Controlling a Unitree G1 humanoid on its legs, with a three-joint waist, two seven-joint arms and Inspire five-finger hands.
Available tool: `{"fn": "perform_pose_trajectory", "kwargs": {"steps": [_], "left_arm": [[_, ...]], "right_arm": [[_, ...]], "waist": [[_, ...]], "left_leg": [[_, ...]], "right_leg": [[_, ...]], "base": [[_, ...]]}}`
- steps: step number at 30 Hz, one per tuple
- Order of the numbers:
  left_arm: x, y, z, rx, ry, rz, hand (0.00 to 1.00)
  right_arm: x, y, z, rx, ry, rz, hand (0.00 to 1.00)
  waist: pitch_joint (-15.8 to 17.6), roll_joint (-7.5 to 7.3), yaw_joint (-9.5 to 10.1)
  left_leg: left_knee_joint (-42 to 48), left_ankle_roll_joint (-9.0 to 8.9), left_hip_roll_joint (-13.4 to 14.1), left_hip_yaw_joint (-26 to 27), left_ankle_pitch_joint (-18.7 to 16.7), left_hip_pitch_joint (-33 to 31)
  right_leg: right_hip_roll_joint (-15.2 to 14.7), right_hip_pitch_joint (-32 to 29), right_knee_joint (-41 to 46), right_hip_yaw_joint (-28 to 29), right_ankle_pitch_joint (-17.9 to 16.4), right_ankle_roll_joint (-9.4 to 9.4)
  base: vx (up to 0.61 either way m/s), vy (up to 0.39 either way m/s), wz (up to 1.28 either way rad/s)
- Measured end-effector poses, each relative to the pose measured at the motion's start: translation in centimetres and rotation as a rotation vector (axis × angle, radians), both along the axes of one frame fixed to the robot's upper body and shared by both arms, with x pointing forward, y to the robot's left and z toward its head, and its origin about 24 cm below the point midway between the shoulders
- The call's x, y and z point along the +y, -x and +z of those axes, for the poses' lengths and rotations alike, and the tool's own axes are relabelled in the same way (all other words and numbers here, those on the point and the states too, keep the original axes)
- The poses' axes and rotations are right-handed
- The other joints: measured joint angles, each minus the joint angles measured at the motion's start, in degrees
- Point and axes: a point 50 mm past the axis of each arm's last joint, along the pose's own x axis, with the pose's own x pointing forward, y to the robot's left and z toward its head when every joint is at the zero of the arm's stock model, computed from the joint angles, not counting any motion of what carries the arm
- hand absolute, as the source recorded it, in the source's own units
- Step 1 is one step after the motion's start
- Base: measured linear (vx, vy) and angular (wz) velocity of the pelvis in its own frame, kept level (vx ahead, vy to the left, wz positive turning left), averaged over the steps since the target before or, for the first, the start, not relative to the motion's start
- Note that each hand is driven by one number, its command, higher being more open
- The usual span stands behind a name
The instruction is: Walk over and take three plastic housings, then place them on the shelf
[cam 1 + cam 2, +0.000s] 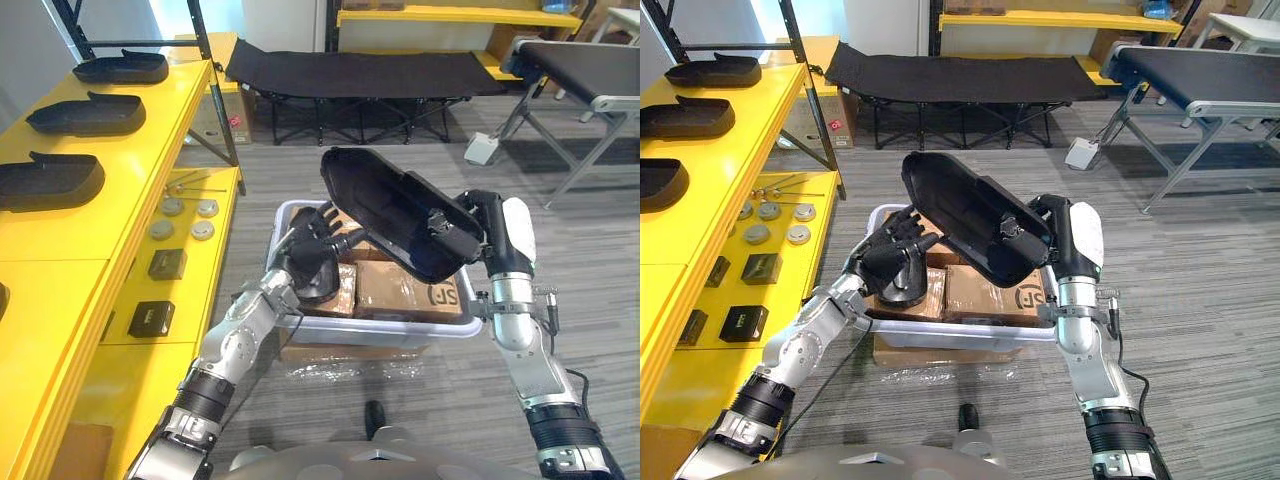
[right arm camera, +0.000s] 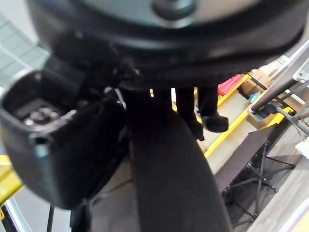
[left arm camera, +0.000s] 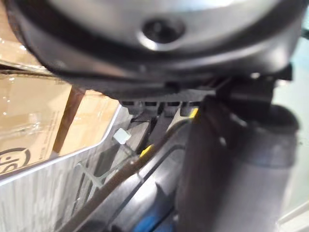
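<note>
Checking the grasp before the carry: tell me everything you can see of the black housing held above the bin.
The black housing is a long matte plastic shell, its hollow, rimmed inside facing the camera. It hangs tilted above the white bin, higher end to the robot's left. The right hand is curled round its lower end; the left hand, fingers open, reaches up to its underside.

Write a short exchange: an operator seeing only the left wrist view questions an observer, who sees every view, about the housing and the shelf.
Operator: I see cardboard boxes and a bin rim. Where's the housing?
Observer: The right hand holds it up above the white bin.
Operator: And the shelf?
Observer: At the robot's left, the yellow shelf carries three black housings in a row.
</note>
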Motion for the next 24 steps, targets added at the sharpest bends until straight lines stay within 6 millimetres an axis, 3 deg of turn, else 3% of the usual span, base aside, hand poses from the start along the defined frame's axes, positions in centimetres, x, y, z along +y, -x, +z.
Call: {"fn": "perform_pose_trajectory", "kwargs": {"steps": [4, 11, 18, 24], "left_arm": [[1.0, -0.6, 1.1, -0.09, 0.031, 0.145, 1.0], [0.3, -0.5, 4.3, -0.219, 0.133, 0.214, 1.0], [-0.9, -0.4, 3.6, -0.105, 0.27, 0.149, 1.0], [-2.4, -0.2, 1.3, 0.047, 0.31, 0.088, 1.0]], "right_arm": [[0.3, 0.2, -0.1, -0.065, -0.054, -0.07, 0.0], [-0.2, 0.7, 0.3, -0.18, -0.08, -0.195, 0.0], [0.2, 0.8, 1.1, -0.232, -0.092, -0.171, 0.0], [1.6, 0.8, 1.5, -0.277, -0.138, -0.12, 0.0]], "waist": [[-0.2, -0.16, 0.01], [-0.4, 0.09, 0.02], [-0.5, 0.39, 0.13], [-1.2, 1.43, 0.13]], "left_leg": [[0.0, -0.04, 0.1, 0.1, 0.0, -0.1], [0.0, -0.21, 0.4, 0.2, -0.1, -0.1], [0.0, -0.26, 0.6, 0.4, -0.1, -0.1], [0.0, -0.26, 0.6, 0.5, -0.1, -0.1]], "right_leg": [[0.1, -0.2, 0.0, 0.0, 0.0, 0.01], [0.4, -0.3, 0.0, -0.1, 0.0, 0.0], [0.6, -0.4, 0.0, -0.1, 0.0, 0.0], [0.6, -0.4, 0.0, -0.1, 0.1, 0.01]], "base": [[-0.03, -0.004, -0.01], [0.0, 0.0, 0.0], [0.0, -0.001, 0.0], [0.0, 0.0, 0.0]]}}
